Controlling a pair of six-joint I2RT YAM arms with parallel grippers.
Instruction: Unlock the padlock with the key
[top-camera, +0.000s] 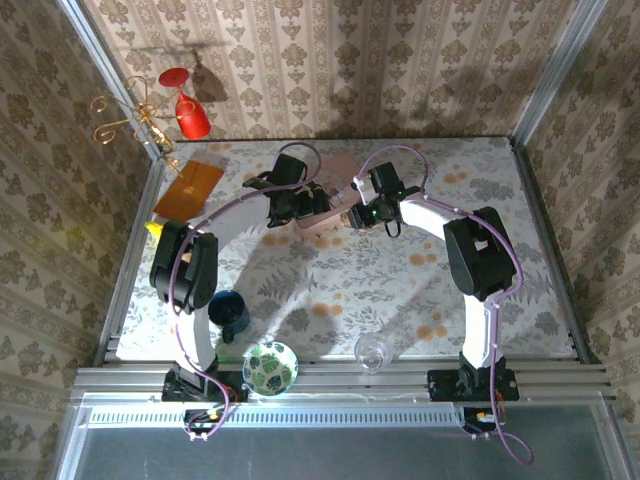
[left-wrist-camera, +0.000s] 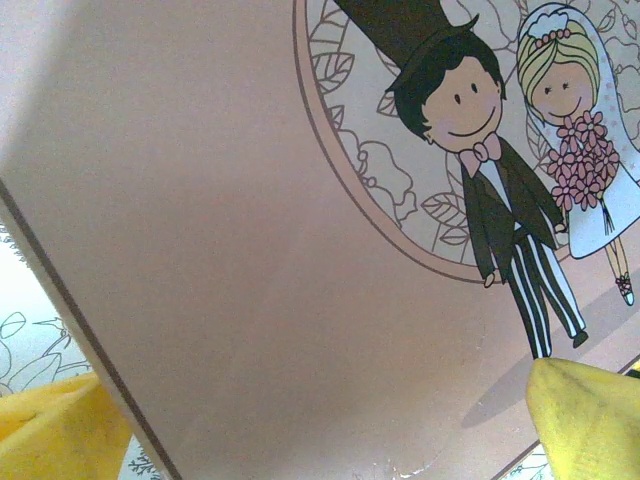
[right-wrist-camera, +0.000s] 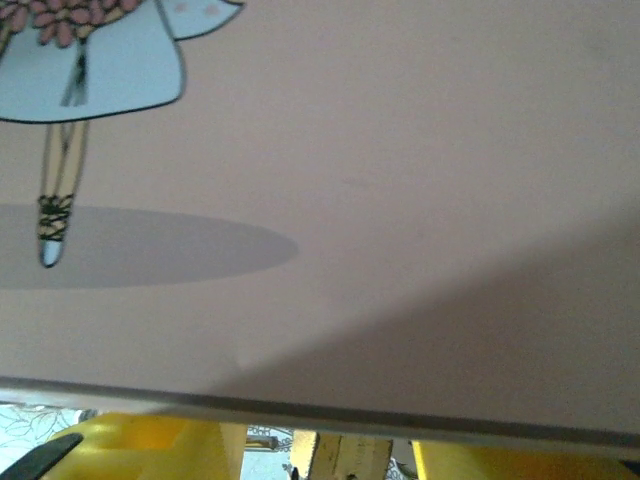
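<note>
You have both arms reaching to the pink box (top-camera: 340, 170) at the back middle of the flowered table (top-camera: 420, 290). Your left gripper (top-camera: 312, 203) comes at it from the left and your right gripper (top-camera: 362, 212) from the right, the two close together at its near end. The padlock is too small to pick out among the grippers there, so you cannot tell just where it sits.

In your left wrist view the lid (left-wrist-camera: 250, 250) lies close under the camera. It is printed with a cartoon groom in a black top hat and pink bow tie beside a blonde bride in a veil holding a pink bouquet, inside a ring of leaf outlines. The yellow fingers (left-wrist-camera: 585, 420) stand spread wide and released. One is past the lid's dark-lined left edge and the other at its lower right corner.

In your right wrist view the bride's pale blue skirt and a laced shoe show at the lid's upper left. Below the lid's edge, yellow fingers (right-wrist-camera: 150, 445) stand partly apart with a small tan piece between them. You cannot tell what it is, or whether they clench it.

Near the front edge stand a dark mug (top-camera: 228, 312), a green patterned bowl (top-camera: 270, 367) and a clear glass (top-camera: 372, 352). An orange board (top-camera: 188, 190) lies at the back left.
</note>
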